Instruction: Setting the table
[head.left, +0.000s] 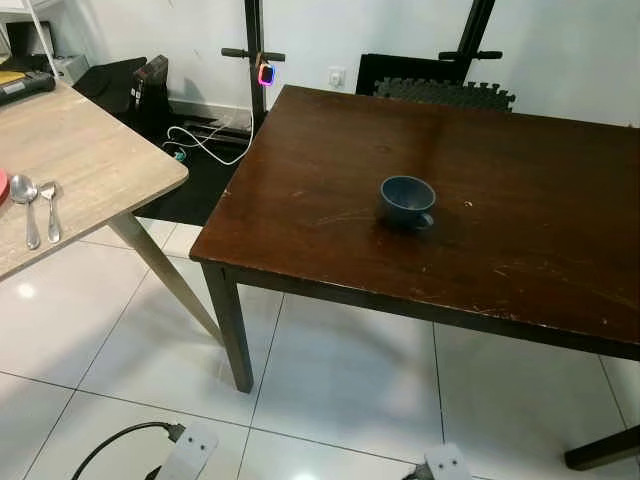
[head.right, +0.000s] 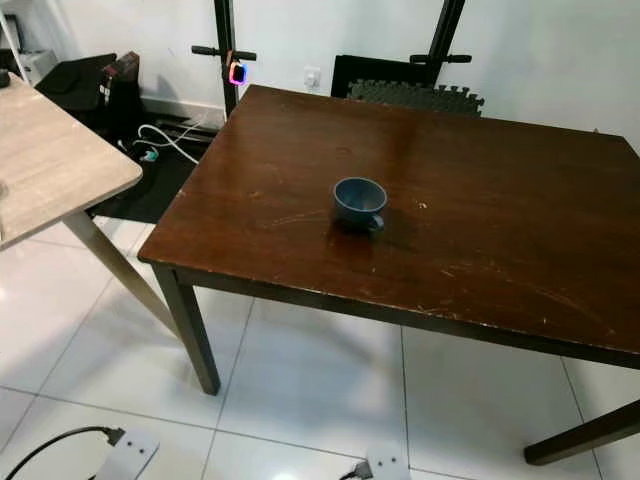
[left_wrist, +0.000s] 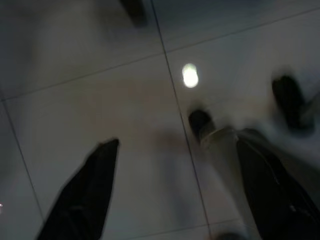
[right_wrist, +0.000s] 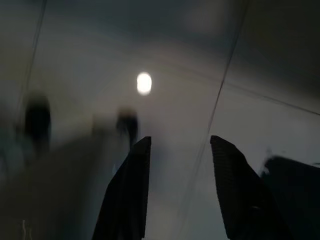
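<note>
Sitting on dark table (head.left: 520, 210), blue cup (head.left: 407, 200), well apart from both tools

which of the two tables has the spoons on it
The light wood table at the robot's left: two spoons lie near its edge. The dark brown table carries a blue cup instead.

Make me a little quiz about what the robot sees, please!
1. True or false: the cup stands upright on the dark table.
2. What lies on the light table? A) spoons B) a book C) a hat
3. Fill in: the floor is covered in white ____.

Key: 1 true. 2 A, the spoons. 3 tiles.
</note>
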